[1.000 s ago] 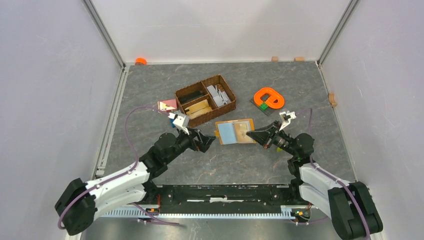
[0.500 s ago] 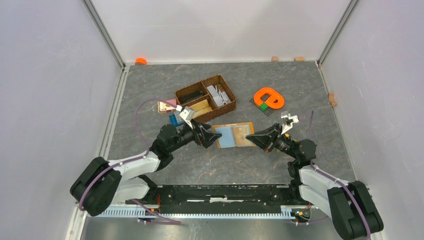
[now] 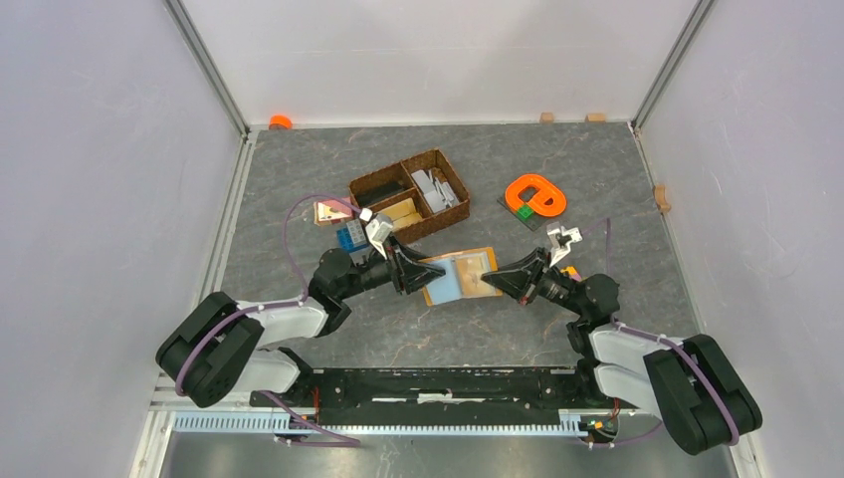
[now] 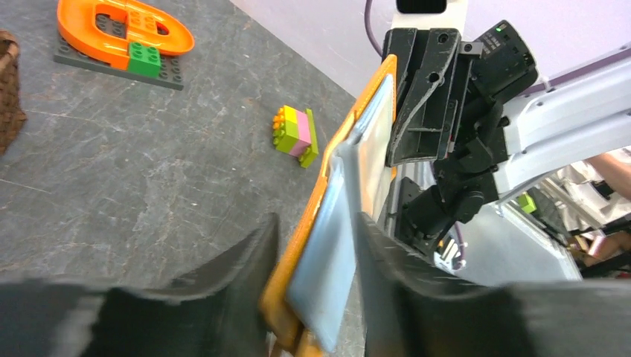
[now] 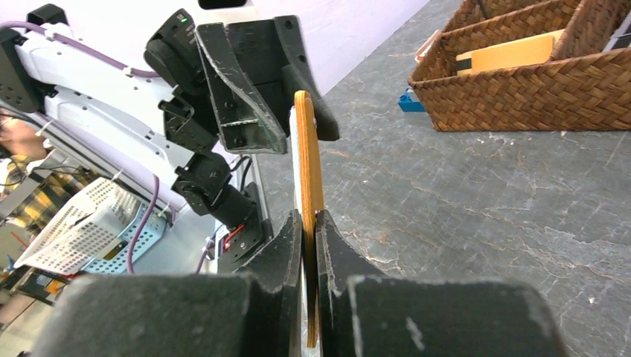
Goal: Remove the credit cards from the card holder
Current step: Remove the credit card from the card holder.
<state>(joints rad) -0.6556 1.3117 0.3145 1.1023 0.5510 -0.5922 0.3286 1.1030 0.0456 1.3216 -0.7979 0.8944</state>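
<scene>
Card holder (image 3: pixel 460 277) open at mid-table, spanned between both arms; we can't tell if it clears table (image 3: pixel 398 334). Right gripper (image 3: pixel 496 282) pressed tight on its orange edge. Left gripper (image 3: pixel 422 273) half-spread, straddling opposite edge with light blue panel (image 4: pixel 327 249) between fingers; contact unclear. Risks, our read: left bites whole flap, not card alone, so pull drags holder; thin right pinch slips; card flexes, pops loose.

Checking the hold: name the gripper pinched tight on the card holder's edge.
The right gripper, jaws squeezed onto the card holder; the left gripper straddles it, jaws wider apart.
</scene>
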